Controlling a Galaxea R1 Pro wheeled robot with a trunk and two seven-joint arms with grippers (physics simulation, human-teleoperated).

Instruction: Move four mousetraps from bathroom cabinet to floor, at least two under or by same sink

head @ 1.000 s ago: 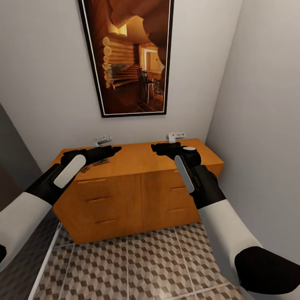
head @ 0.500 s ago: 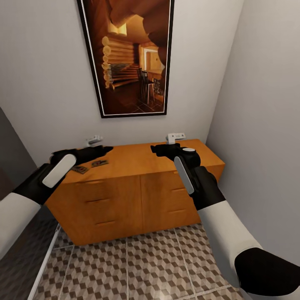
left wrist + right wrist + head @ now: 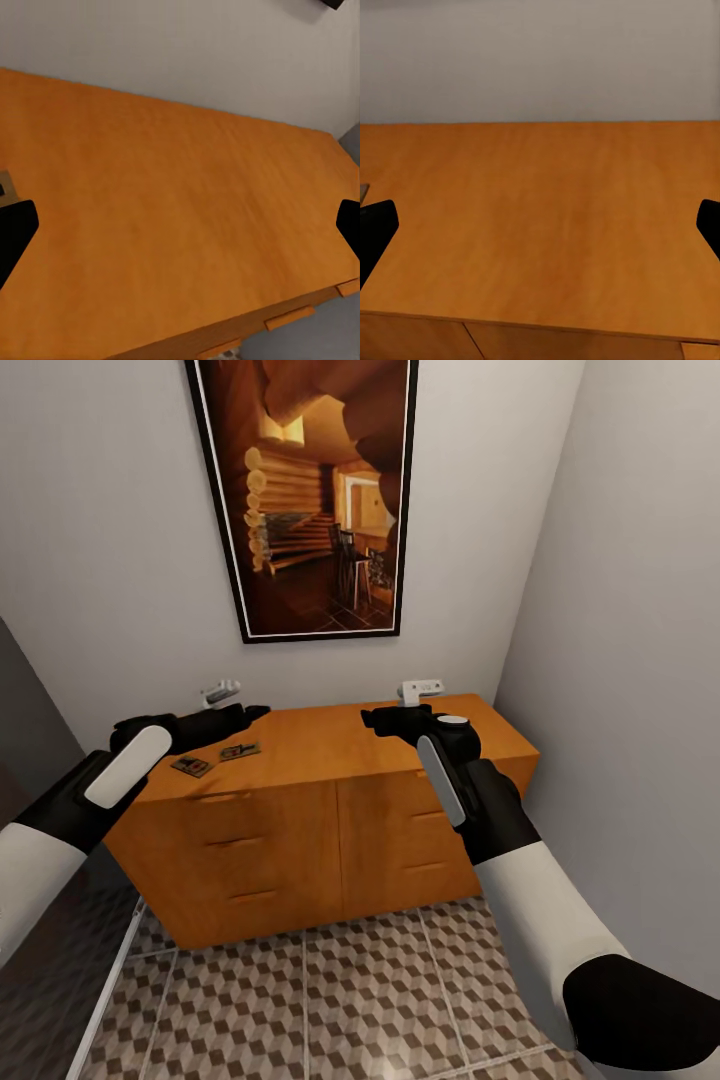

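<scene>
We saw left gripper point(image 3: 245, 713) pull back leftward, uncovering two mousetraps point(image 3: 214, 758) on cabinet point(image 3: 330, 745); both grippers' fingers spread, empty; right gripper point(image 3: 375, 717) unmoved; pickup pending.

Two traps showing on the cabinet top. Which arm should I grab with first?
Left, probably. The left gripper hangs over the cabinet's left end, just behind the two mousetraps. The right gripper sits farther off toward the middle. Both look open in their wrist views.
</scene>
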